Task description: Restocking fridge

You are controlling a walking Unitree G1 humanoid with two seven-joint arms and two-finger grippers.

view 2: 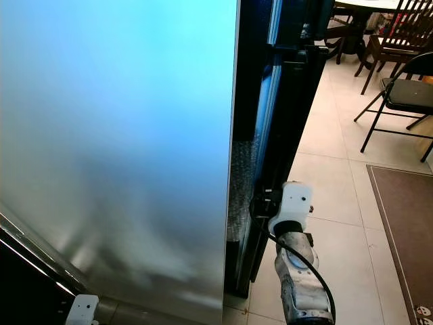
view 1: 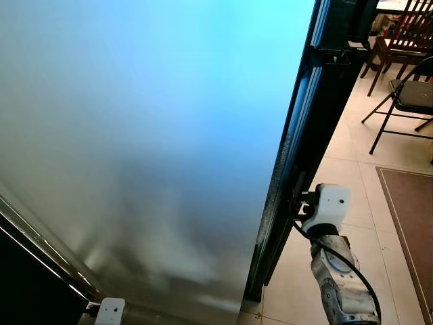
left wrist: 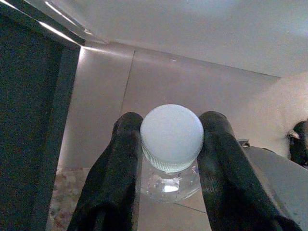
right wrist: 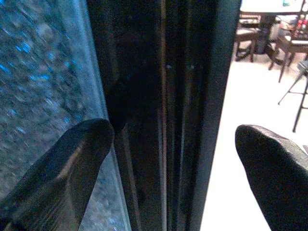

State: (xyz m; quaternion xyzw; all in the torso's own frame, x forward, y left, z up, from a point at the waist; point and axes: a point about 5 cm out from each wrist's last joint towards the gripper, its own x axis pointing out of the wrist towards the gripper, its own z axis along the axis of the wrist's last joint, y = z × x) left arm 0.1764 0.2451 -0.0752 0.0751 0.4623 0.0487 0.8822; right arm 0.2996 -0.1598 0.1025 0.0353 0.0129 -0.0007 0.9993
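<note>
The fridge door (view 1: pixel 149 135), a broad brushed-steel panel, stands close in front of me, and its dark edge (view 2: pixel 260 122) runs down the middle of the eye views. My right gripper (right wrist: pixel 173 144) is open with one finger (right wrist: pixel 72 163) on each side of that door edge, level with the lower part of the door (view 2: pixel 262 202). My left gripper (left wrist: pixel 171 130) is shut on a clear plastic bottle with a white ribbed cap (left wrist: pixel 172 137), held low beside the steel panel. The left wrist housing (view 1: pixel 109 311) peeks in at the bottom of the eye views.
To the right lies pale tiled floor (view 1: pixel 352 169) with a brown mat (view 1: pixel 413 210). A black folding chair (view 1: pixel 406 101) and wooden dining chairs with a table (view 1: pixel 406 34) stand at the back right. A dark cabinet front (view 1: pixel 27 284) sits at the lower left.
</note>
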